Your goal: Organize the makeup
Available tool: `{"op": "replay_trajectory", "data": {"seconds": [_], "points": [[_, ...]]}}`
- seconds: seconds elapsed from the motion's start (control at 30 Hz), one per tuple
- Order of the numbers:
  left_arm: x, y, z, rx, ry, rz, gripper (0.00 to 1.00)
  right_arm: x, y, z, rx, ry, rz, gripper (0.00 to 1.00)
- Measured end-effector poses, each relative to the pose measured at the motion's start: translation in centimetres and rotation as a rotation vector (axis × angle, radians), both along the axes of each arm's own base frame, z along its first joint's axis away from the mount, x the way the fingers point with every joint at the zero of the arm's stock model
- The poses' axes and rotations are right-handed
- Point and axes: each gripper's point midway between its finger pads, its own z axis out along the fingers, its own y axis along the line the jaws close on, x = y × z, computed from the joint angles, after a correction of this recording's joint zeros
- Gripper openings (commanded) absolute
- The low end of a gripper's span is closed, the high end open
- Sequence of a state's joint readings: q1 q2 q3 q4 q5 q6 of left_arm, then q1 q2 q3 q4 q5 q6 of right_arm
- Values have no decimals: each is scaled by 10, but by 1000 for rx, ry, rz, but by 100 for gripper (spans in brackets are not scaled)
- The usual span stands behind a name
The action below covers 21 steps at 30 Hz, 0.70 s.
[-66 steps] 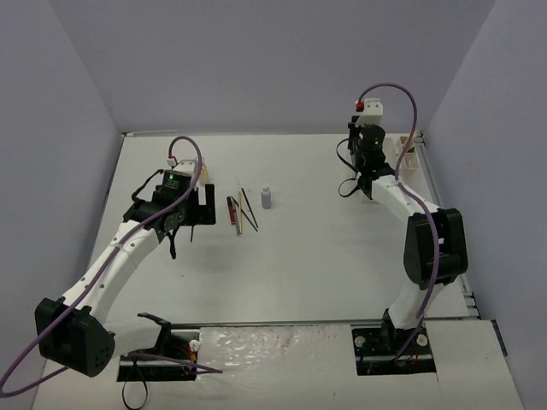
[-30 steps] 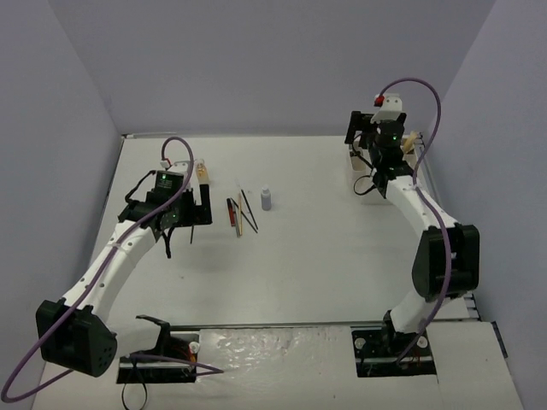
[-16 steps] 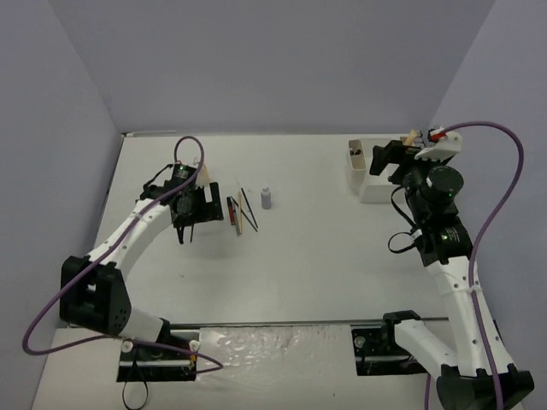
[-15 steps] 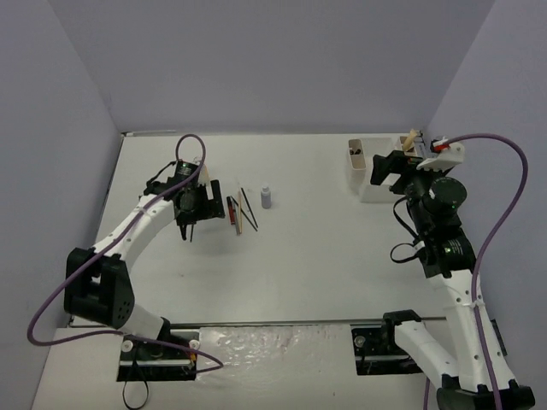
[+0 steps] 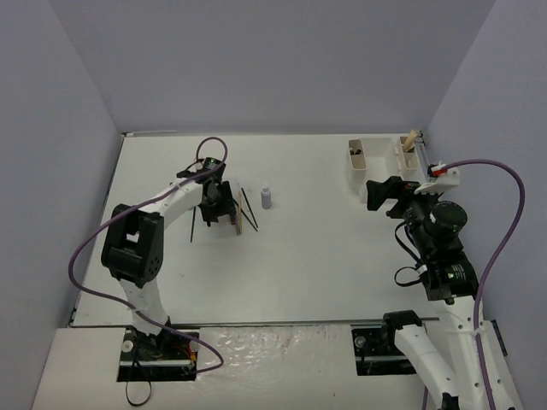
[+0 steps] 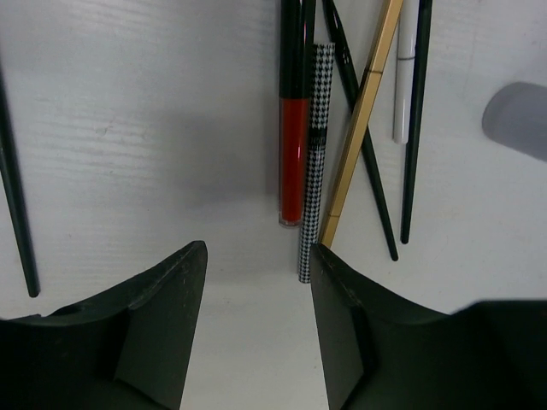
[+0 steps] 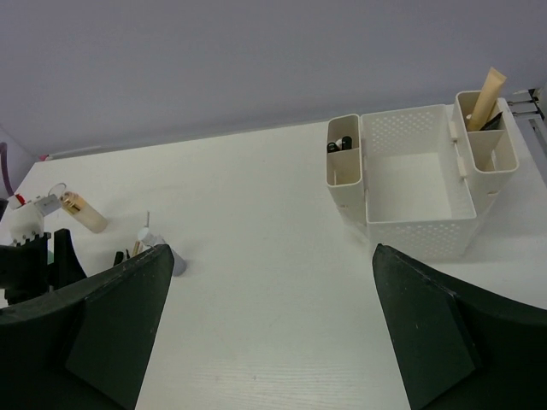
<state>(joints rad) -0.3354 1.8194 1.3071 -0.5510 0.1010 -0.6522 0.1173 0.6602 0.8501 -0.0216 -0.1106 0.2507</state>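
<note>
The white tabletop [image 5: 325,256] was shared by 2 arms with the sorting judged only partly done. The white compartmented box [image 7: 420,237] was seen at the far right corner, its wide middle bay bare. A tan tube [image 7: 485,90] was stood upright in the right side pocket, and dark small items [image 7: 340,143] were lodged in the left one.

The right end effector [image 7: 272,252] was held high and well apart from the box, fingers spread and nothing carried, seemingly parked so the whole scene could be watched.

The left end effector [image 6: 258,256] was lowered over the loose makeup at the far left, its fingers apart and unloaded. They were set just short of the near ends of the red tube [image 6: 292,162] and the checked tube [image 6: 318,171], apparently lined up for a pinch on 1 of them.

A gold stick [image 6: 346,171] was crossed by a black pencil [image 6: 381,213], so a clean pick there was judged harder. A grey bottle [image 5: 267,198] was left upright just beside the cluster.
</note>
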Motion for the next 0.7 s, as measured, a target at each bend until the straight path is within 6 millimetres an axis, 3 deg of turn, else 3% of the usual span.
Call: {"op": "replay_trajectory", "data": {"seconds": [0.33, 0.7], "points": [[28, -3, -4, 31, -23, 31, 37, -11, 9, 0, -9, -14, 40, 100], [25, -4, -30, 69, 36, 42, 31, -15, 16, -2, -48, -14, 56, 100]]}}
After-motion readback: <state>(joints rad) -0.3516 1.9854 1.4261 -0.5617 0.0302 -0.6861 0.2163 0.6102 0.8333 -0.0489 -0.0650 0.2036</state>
